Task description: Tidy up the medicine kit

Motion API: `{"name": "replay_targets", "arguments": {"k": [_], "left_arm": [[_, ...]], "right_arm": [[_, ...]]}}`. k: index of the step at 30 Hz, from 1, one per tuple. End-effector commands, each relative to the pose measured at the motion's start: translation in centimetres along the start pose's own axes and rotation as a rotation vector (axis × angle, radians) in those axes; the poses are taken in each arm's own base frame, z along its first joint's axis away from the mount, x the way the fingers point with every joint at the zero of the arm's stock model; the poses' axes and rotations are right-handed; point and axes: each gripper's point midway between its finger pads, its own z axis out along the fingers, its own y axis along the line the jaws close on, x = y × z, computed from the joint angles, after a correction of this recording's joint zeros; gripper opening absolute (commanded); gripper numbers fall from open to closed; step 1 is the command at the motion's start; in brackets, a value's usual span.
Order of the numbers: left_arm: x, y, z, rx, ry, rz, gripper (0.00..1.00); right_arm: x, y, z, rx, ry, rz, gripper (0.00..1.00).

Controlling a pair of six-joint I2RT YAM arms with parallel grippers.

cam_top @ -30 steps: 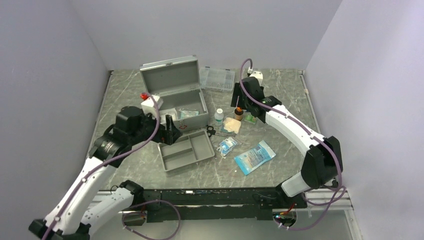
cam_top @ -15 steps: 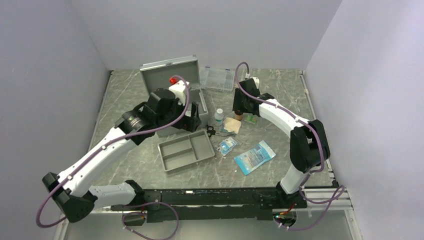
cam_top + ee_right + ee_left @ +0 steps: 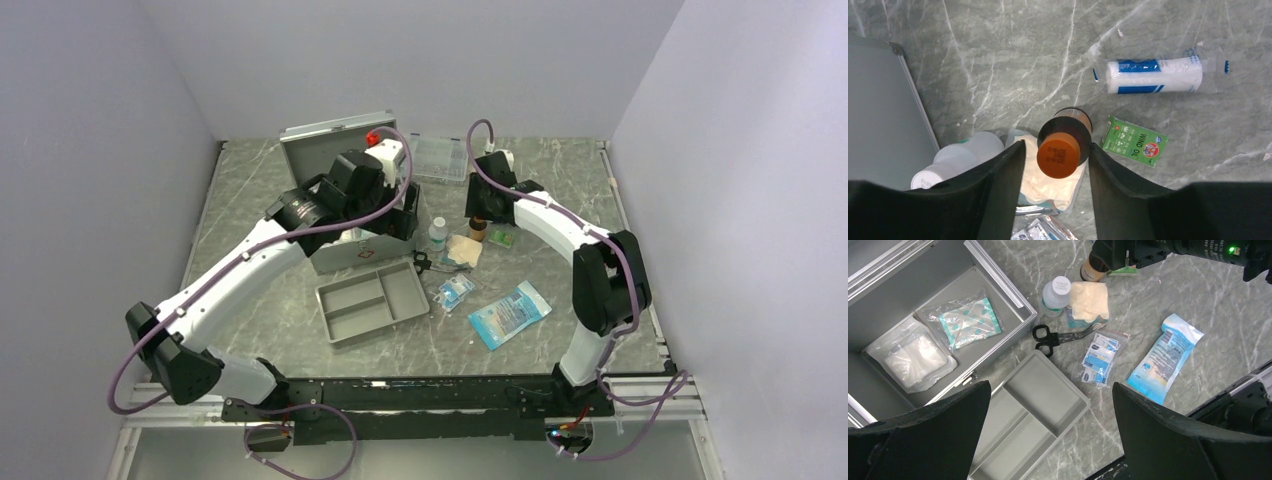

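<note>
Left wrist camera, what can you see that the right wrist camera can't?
Only the left wrist camera shows inside the open medicine kit, where a white gauze packet and a teal-spotted packet lie. It also shows the black scissors, the grey divided tray and the long blue packet. Only the right wrist camera shows the wrapped bandage roll with blue stripes. Both show the brown bottle with the orange cap, the white bottle and the cream glove.
</note>
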Motion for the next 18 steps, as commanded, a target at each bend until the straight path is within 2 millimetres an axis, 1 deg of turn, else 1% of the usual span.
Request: {"name": "replay_targets", "arguments": {"k": [1, 3, 7, 9, 13, 14, 16, 18], "left_arm": [[-1.6, -0.2, -0.1, -0.011, -0.022, 0.034, 0.99], [-1.7, -0.2, 0.3, -0.014, -0.017, 0.037, 0.99], [-1.8, -0.2, 1.1, -0.012, -0.011, 0.037, 0.99], [-1.9, -0.2, 1.4, -0.009, -0.005, 0.032, 0.99], [-2.4, -0.1, 2.3, 0.006, 0.004, 0.017, 0.98], [-2.7, -0.2, 2.4, 0.013, 0.005, 0.013, 0.97], [-3.0, -0.3, 2.9, 0.021, 0.012, 0.009, 0.95], [-3.2, -0.5, 3.6, 0.029, 0.028, 0.013, 0.95]], "right_arm": [[-1.8, 0.4, 0.0, -0.008, -0.04, -0.005, 0.48], [-1.7, 0.3, 0.0, -0.006, -0.041, -0.008, 0.44], [-1.5, 0.0, 0.4, 0.006, -0.03, -0.018, 0.41], [-1.5, 0.0, 0.3, 0.005, -0.03, -0.02, 0.31], [-1.8, -0.2, -0.3, 0.009, -0.046, -0.021, 0.03], [-1.9, -0.4, -0.6, 0.013, -0.053, -0.02, 0.0], [-2.3, -0.5, -1.4, 0.012, -0.071, -0.018, 0.0], [-2.9, -0.5, -2.8, -0.006, -0.097, -0.016, 0.0]]}}
